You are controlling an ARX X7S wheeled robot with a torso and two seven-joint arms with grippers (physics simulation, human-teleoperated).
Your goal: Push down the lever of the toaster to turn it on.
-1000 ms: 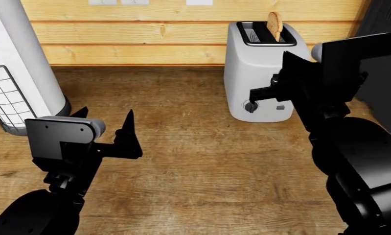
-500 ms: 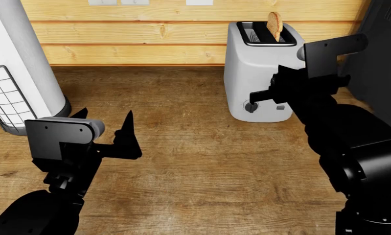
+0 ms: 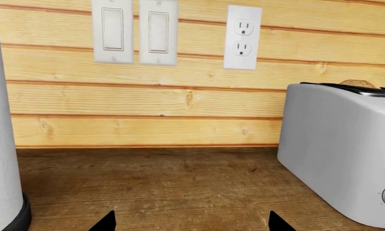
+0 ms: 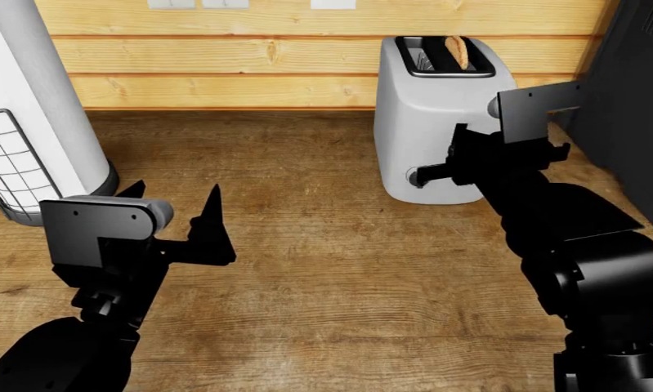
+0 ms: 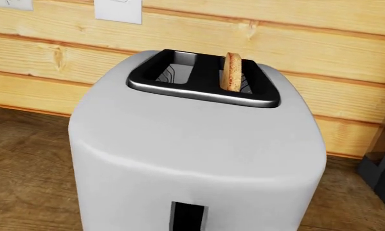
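The wooden countertop (image 4: 326,261) carries the toaster (image 4: 430,106) against the plank wall (image 4: 250,57), right of centre. A bread slice (image 4: 455,51) sits low in its right slot. The right gripper (image 4: 440,171) is at the toaster's front face, hiding the lever; its closure cannot be determined. The left gripper (image 4: 173,216) hovers well apart, jaws spread, empty.

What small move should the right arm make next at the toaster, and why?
Probably press further down: the right gripper sits low on the toaster front at the slot, and the bread rides low but still pokes out, so the lever may not be latched.
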